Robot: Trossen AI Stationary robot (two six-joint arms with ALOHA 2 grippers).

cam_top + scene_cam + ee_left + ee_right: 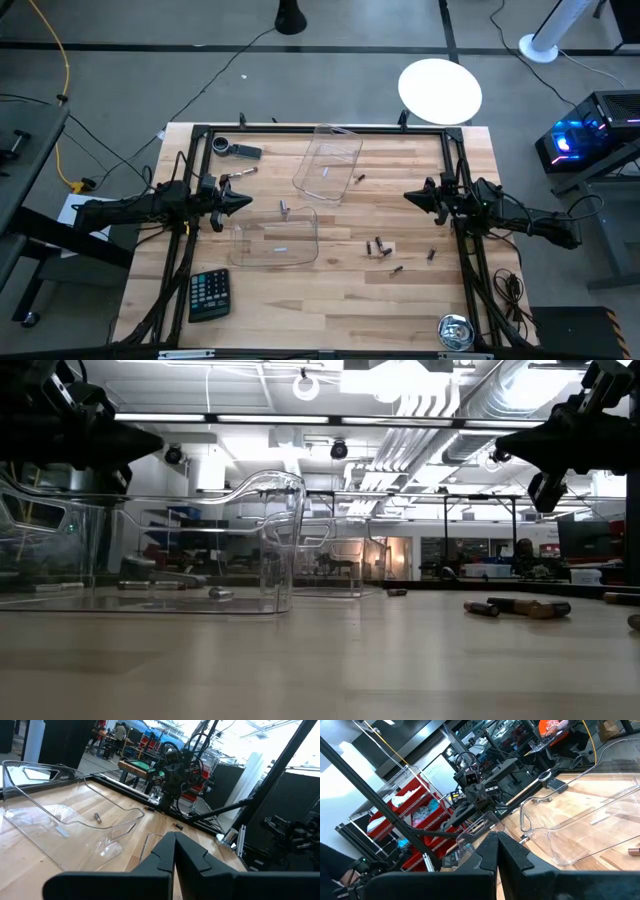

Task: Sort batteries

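We hold our left gripper (243, 201) and right gripper (410, 196) pinched closed and empty above the table's side edges. Loose batteries (380, 246) lie between them, awaiting pickup; one battery (327, 169) already sits in the near clear tray (345, 141).

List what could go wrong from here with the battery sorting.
1. The loose batteries are tiny cylinders lying on their sides; a nudge from the right end effector may roll them off.
2. The clear trays are light and hard to see; the left end effector, close by, might shove one.
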